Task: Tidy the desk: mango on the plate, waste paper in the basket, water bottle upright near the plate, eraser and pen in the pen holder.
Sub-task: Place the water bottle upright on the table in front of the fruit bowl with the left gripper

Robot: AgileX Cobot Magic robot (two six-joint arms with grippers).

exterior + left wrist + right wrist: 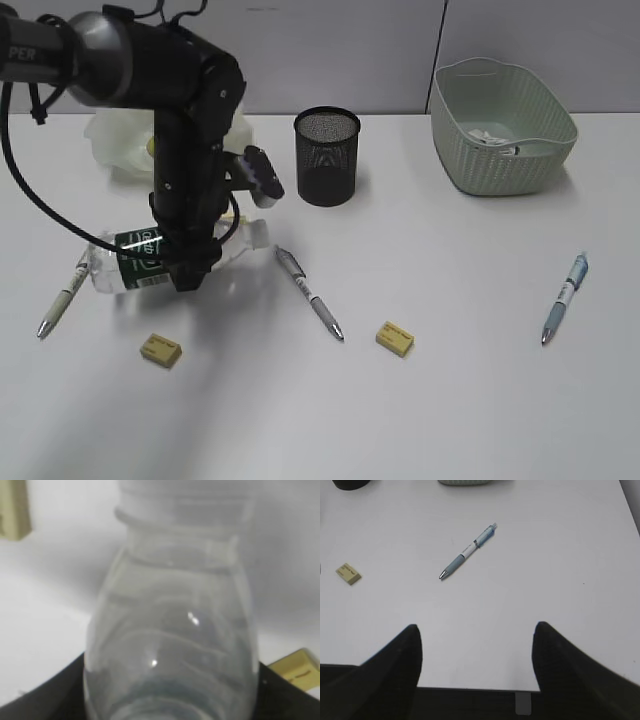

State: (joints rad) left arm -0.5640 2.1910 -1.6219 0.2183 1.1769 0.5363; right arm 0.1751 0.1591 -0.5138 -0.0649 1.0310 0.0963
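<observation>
water bottle point(150, 258) flat, cap rightward

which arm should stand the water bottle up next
Left, probably. The left gripper is already down over the water bottle, which lies on its side, jaws straddling it. The right gripper hangs open above bare desk near the blue pen.

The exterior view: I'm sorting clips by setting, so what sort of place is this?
Likely an office desk staged for a tidying test: a white tabletop, grey partition panels behind, a mesh pen holder, scattered pens and erasers.
</observation>
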